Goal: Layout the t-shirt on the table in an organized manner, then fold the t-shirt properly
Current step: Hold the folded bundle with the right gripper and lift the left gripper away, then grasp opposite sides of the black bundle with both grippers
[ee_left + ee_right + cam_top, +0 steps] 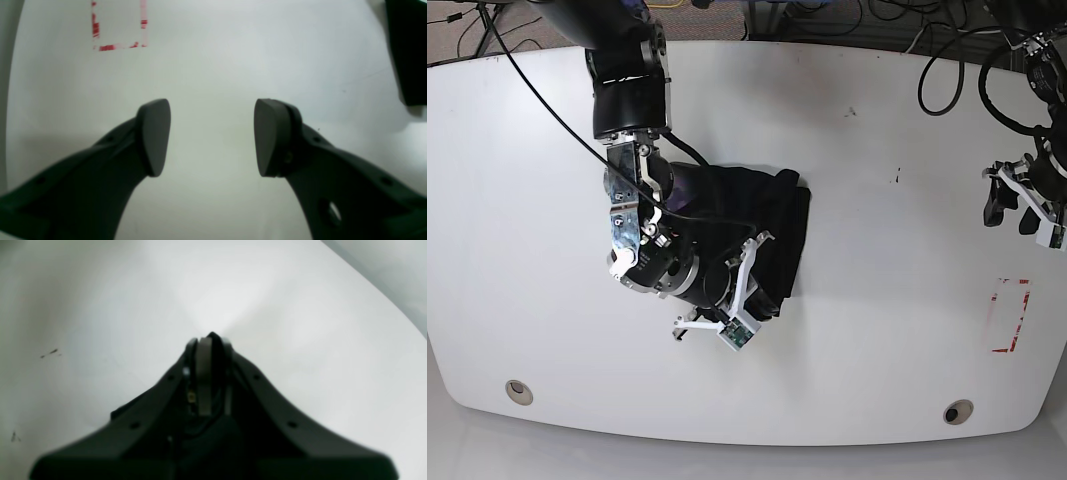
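The black t-shirt (pixel 777 220) lies bunched into a compact heap in the middle of the white table (pixel 877 300). The right arm (pixel 632 90) reaches from the far edge down over the heap's near left part. Against the black cloth its fingertips do not stand out in the base view. In the right wrist view the right gripper (pixel 210 338) is shut, with only bare table (pixel 100 306) ahead of it and black cloth pinched between its pads. Far off at the table's right side, my left gripper (pixel 1022 205) hovers open and empty (pixel 211 133) over bare table (pixel 213 66).
A red-and-white tape mark (pixel 1010 315) (pixel 118 26) sits near the right edge, also ahead-left of the left gripper. Two grommet holes (pixel 519 391) (pixel 957 411) lie along the near edge. Cables (pixel 947 70) trail at the back. A dark shape (pixel 407 50) crosses the left wrist view's corner.
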### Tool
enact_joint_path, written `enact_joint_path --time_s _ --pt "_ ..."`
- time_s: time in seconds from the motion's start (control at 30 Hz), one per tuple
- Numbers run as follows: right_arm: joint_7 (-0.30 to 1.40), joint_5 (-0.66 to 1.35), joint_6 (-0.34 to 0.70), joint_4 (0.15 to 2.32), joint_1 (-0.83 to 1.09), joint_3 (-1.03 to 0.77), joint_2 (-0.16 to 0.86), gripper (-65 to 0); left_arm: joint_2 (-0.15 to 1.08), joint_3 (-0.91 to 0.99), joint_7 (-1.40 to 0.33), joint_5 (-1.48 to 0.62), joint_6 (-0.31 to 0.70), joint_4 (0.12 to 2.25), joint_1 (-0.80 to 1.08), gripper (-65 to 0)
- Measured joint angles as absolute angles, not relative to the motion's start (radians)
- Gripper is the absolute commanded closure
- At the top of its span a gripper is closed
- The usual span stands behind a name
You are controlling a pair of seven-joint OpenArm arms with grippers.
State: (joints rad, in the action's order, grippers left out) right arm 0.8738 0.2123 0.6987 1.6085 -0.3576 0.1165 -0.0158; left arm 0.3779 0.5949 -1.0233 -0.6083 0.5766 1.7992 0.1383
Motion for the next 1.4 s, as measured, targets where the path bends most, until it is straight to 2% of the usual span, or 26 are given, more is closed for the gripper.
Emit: enact_joint_path --time_s 0.53,0.7,0.8,0.87,1.0,1.1,1.17,1.4 --pt "0.863 0.213 0.699 1.576 -0.403 0.108 -0.040 -3.5 0.377 0.595 -1.024 -0.607 0.576 1.799 0.154 -37.2" --pt "0.773 0.214 0.699 1.476 -0.424 0.109 -0.065 -4.0 0.378 0.595 -1.023 -0.609 0.577 1.799 0.166 -37.2" --pt "0.726 0.210 0.699 1.412 -0.437 0.108 -0.074 -10.1 0.377 0.595 -1.024 -0.607 0.576 1.799 0.168 -37.2" --pt "0.696 0.204 0.698 1.368 -0.446 0.104 -0.080 -17.0 0.377 0.595 -1.021 -0.609 0.577 1.799 0.169 -37.2" --pt "0.644 0.198 0.692 1.299 -0.453 0.103 -0.087 -36.9 0.378 0.593 -1.018 -0.615 0.577 1.799 0.182 -37.2" --pt "0.633 0.198 0.693 1.290 -0.451 0.107 -0.090 -46.8 0.381 0.562 -1.022 -0.601 0.573 1.799 0.186 -37.2" --pt "0.633 0.201 0.698 1.315 -0.442 0.109 -0.091 -49.6 0.386 0.517 -1.021 -0.601 0.570 1.799 0.185 -37.2" --pt "0.641 0.218 0.707 1.526 -0.332 0.107 -0.032 -49.1 0.378 0.301 -1.010 -0.600 0.573 1.845 0.152 -37.2"
